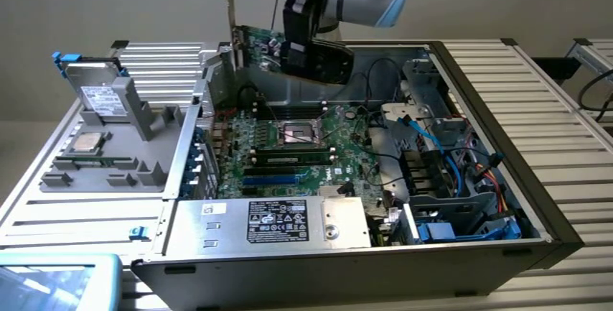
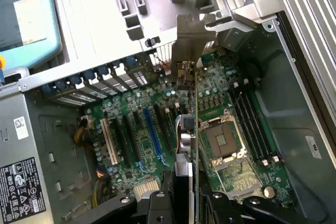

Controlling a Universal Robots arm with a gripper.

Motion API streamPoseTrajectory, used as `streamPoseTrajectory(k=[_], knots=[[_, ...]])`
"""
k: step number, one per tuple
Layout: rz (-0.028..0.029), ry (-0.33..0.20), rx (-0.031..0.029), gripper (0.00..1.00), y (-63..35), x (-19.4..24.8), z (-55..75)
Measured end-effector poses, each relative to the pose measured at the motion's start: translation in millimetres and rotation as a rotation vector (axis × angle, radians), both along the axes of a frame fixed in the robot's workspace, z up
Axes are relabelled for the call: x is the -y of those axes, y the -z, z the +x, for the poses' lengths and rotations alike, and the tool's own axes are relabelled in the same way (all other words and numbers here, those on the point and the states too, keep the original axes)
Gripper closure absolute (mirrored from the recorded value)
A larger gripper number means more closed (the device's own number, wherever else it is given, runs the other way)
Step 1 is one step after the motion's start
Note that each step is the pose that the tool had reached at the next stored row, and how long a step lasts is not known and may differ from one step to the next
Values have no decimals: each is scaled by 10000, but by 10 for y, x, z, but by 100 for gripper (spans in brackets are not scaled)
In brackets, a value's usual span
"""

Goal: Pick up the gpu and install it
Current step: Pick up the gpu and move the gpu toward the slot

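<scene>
Exterior view first: the gripper hangs above the far end of the open computer case, part-closed and clamped on the graphics card. The card stands on edge in the air, its metal bracket pointing up, well clear of the motherboard below. A white label sits on the power supply near the front; its print is too small to read.

Now the wrist view: the graphics card runs edge-on down the middle, pinched between the black fingers of the gripper. Its bracket is near the case's rear wall. The blue slot lies off to one side of the card's edge.

To my eye, doing this well means keeping the card upright and parallel to the slots, with the bracket matched to a rear opening, and no tilt in the grip. Another label shows symbols only, nothing legible.
</scene>
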State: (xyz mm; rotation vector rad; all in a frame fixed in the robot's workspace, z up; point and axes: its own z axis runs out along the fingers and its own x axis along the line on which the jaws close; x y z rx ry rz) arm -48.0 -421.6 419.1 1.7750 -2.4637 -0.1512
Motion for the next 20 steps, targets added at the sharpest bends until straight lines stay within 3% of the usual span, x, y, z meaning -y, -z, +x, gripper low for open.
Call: streamPoseTrajectory(k=[13,20], knots=[[-1,-2326,11,71,7,1,0],[0,-2338,12,71,7,1,0]])
